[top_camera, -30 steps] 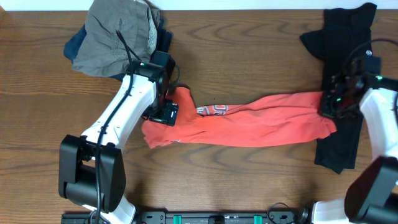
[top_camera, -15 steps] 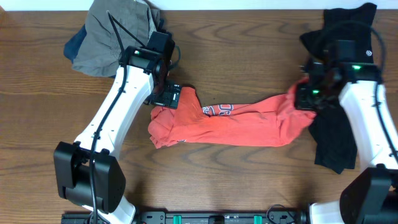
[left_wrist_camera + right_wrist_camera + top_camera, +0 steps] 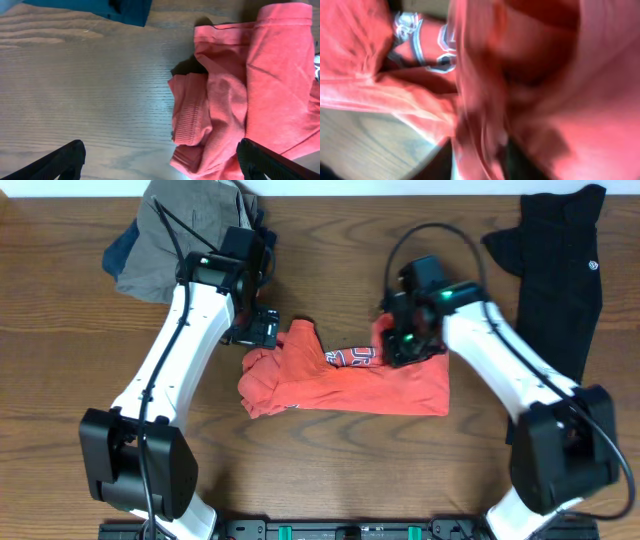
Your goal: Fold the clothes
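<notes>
Releasing coral T-shirt [image 3: 340,385] edge, right gripper [image 3: 403,345] jaws opening; left gripper [image 3: 262,330] jaws apart above opposite end

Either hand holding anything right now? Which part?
Right hand is letting go of the coral T-shirt's folded-over end; left hand is open, empty.

- The table [image 3: 330,470] is brown wood with dark wavy lines.
- A thin white strip [image 3: 400,186] runs along its far edge.
- A black bar [image 3: 350,531] with green bits sits at the near edge.
- Soft light shines on the wood.
</notes>
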Robot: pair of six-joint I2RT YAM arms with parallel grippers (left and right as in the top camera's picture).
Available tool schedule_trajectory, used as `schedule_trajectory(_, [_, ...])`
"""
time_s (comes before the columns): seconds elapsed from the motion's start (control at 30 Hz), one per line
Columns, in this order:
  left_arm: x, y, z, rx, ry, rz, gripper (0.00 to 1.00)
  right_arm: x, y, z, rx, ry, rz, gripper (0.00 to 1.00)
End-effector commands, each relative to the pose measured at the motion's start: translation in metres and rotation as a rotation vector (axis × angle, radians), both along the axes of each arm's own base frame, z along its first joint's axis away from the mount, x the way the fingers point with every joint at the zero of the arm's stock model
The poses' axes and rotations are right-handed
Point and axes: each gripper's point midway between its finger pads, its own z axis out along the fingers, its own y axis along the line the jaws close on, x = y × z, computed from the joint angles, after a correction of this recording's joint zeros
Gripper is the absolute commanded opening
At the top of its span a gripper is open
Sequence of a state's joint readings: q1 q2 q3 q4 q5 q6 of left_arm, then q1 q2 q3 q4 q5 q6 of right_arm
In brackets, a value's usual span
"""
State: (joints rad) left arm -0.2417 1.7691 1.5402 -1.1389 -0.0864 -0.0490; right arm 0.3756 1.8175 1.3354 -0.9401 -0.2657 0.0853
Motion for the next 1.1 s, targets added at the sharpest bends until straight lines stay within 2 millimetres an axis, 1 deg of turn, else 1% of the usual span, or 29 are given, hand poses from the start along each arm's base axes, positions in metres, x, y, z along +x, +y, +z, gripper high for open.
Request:
schedule_trajectory(0.0, [0.004, 0.005, 0.01, 0.002, -0.033, 0.017, 0.98, -0.008, 0.025, 0.004, 0.05, 0.012, 0.052, 0.47])
schedule_trajectory(0.07, [0.004, 0.004, 0.01, -0.005, -0.032, 0.019, 0.98, -0.009, 0.031, 0.01, 0.072, 0.005, 0.067, 0.48])
schedule_trajectory(0.17, [0.003, 0.004, 0.008, -0.017, -0.026, 0.021, 0.98, -0.012, 0.043, 0.028, 0.157, -0.002, 0.132, 0.5])
schedule_trajectory(0.23, [0.001, 0.0, 0.004, -0.049, -0.007, 0.023, 0.98, -0.01, 0.039, 0.037, 0.149, -0.016, 0.129, 0.51])
schedule_trajectory(0.3, [-0.002, -0.005, -0.004, -0.1, 0.02, 0.023, 0.98, -0.004, 0.029, 0.042, 0.11, -0.038, 0.111, 0.53])
schedule_trajectory(0.4, [-0.006, -0.022, -0.022, -0.22, 0.066, -0.034, 0.98, 0.01, 0.002, 0.048, 0.012, -0.075, 0.057, 0.61])
schedule_trajectory(0.53, [-0.014, -0.036, -0.044, -0.323, 0.131, -0.065, 0.98, 0.02, -0.027, 0.054, -0.051, -0.08, -0.006, 0.63])
schedule_trajectory(0.63, [-0.026, -0.043, -0.053, -0.372, 0.188, -0.104, 0.98, 0.024, -0.044, 0.055, -0.07, -0.073, -0.046, 0.65])
schedule_trajectory(0.7, [-0.035, -0.043, -0.059, -0.378, 0.222, -0.107, 0.98, 0.026, -0.055, 0.054, -0.073, -0.065, -0.075, 0.65])
schedule_trajectory(0.8, [-0.051, -0.04, -0.072, -0.371, 0.274, -0.104, 0.98, 0.026, -0.068, 0.054, -0.079, -0.052, -0.095, 0.68])
schedule_trajectory(0.93, [-0.069, -0.038, -0.099, -0.373, 0.311, -0.103, 0.98, 0.029, -0.079, 0.054, -0.081, -0.051, -0.116, 0.68])
schedule_trajectory(1.0, [-0.073, -0.041, -0.108, -0.398, 0.308, -0.104, 0.98, 0.03, -0.08, 0.054, -0.08, -0.055, -0.12, 0.68])
schedule_trajectory(1.07, [-0.073, -0.048, -0.115, -0.44, 0.289, -0.11, 0.98, 0.031, -0.08, 0.054, -0.079, -0.06, -0.12, 0.68])
